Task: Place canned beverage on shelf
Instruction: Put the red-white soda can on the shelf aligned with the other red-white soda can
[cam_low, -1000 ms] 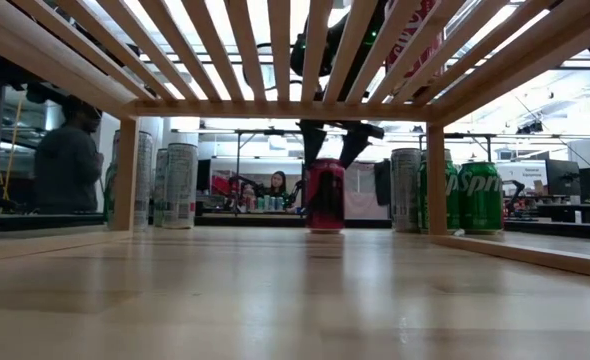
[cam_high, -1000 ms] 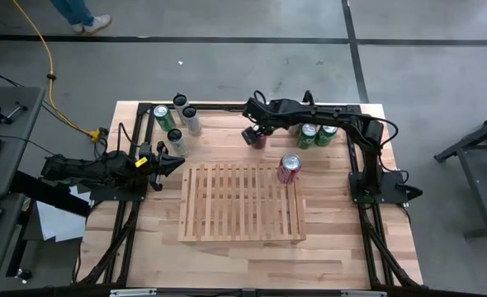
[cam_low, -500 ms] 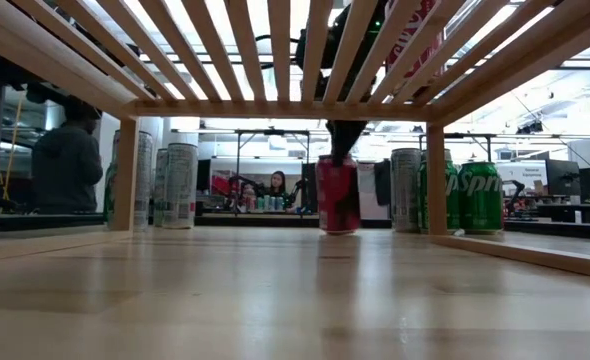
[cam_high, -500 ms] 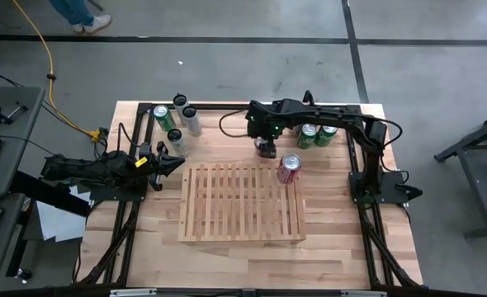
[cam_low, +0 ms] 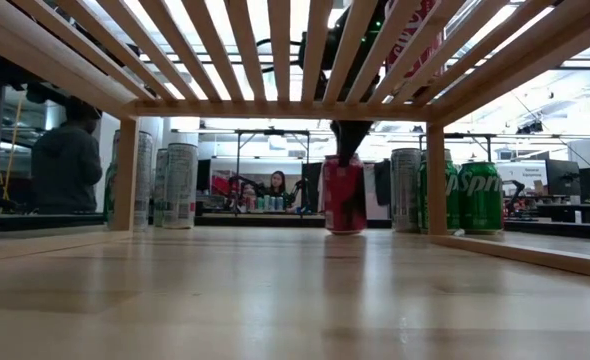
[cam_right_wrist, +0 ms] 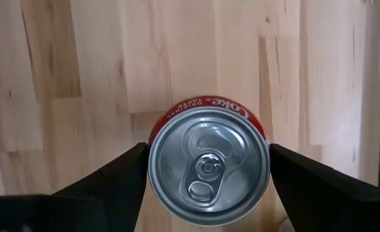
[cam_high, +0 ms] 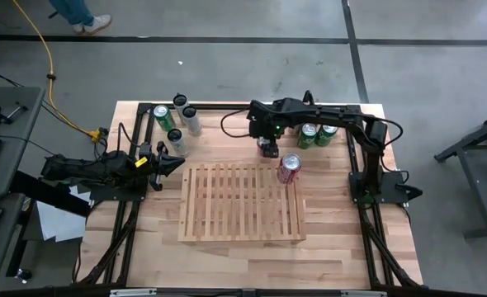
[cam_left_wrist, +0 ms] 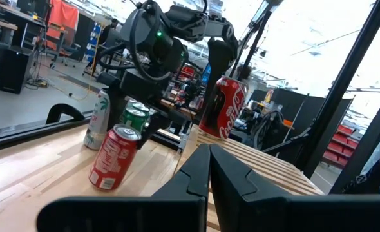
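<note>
A red cola can (cam_low: 344, 195) stands upright on the tabletop just beyond the far edge of the slatted wooden shelf (cam_high: 242, 202). My right gripper (cam_high: 267, 147) points down over it and is shut on its top; the right wrist view shows the can's lid (cam_right_wrist: 207, 169) between the two fingers. In the left wrist view the same can (cam_left_wrist: 113, 156) stands below the right arm. My left gripper (cam_high: 176, 162) waits shut at the table's left side, level and touching nothing. My right gripper pinches the red can near its top rim (cam_right_wrist: 152, 161), one finger on each side. The fingers (cam_right_wrist: 113, 177) come from above, pointing down. The can is upright, and its bottom (cam_low: 344, 230) sits on the tabletop.
A second red can (cam_high: 289, 167) stands on the shelf's far right corner. Two green cans (cam_high: 316, 134) stand at the far right, close to my right arm. Several cans (cam_high: 176, 122) are grouped at the far left. A person (cam_low: 65, 165) shows in the room beyond.
My right gripper has moved a little toward the shelf's far edge and the table's right, and has rolled about its own axis. The red can has gone with it, staying upright with its bottom at the tabletop.
</note>
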